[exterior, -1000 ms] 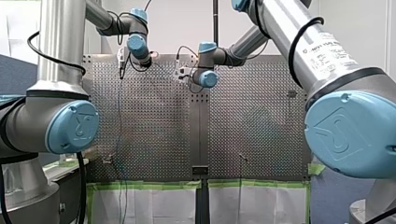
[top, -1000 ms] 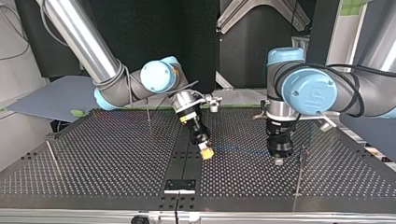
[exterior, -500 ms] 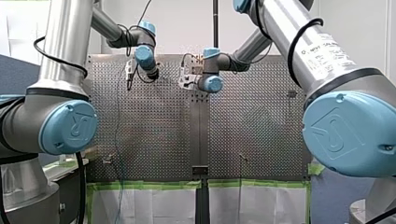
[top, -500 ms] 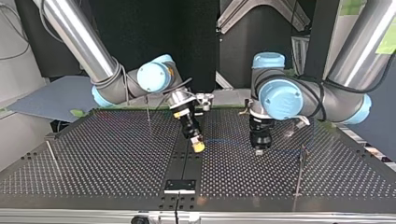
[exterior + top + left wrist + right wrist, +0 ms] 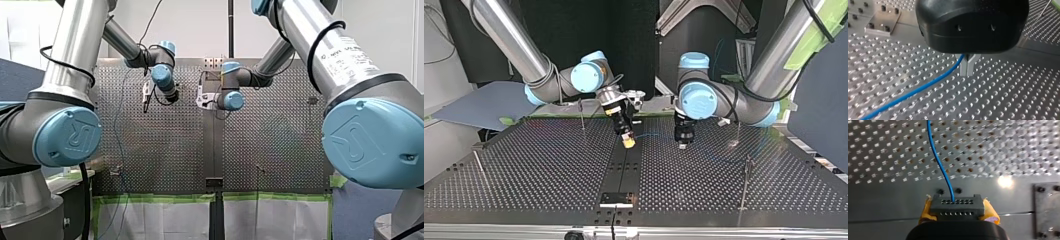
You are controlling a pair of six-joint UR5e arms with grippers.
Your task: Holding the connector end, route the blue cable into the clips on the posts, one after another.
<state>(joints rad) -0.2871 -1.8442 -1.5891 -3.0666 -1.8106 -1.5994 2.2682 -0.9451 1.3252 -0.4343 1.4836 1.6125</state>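
**Cable span carried between both grippers, clip not yet engaged**

Top view, left to right: my right gripper [image 5: 627, 142] clamped the black connector [image 5: 957, 206] between yellow pads. The blue cable [image 5: 655, 135] spanned to my left gripper [image 5: 683, 145], whose metal fingers [image 5: 967, 65] pinched it narrowly above the perforated table [image 5: 549, 170]. Next move, as judged: lower the span into a post [image 5: 744, 185] clip.

white wall [image 5: 195, 30] behind perforated table [image 5: 165, 150]

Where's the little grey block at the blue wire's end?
In the right wrist view, the dark grey rectangular connector block sits clamped between my right gripper's yellow-padded fingers.
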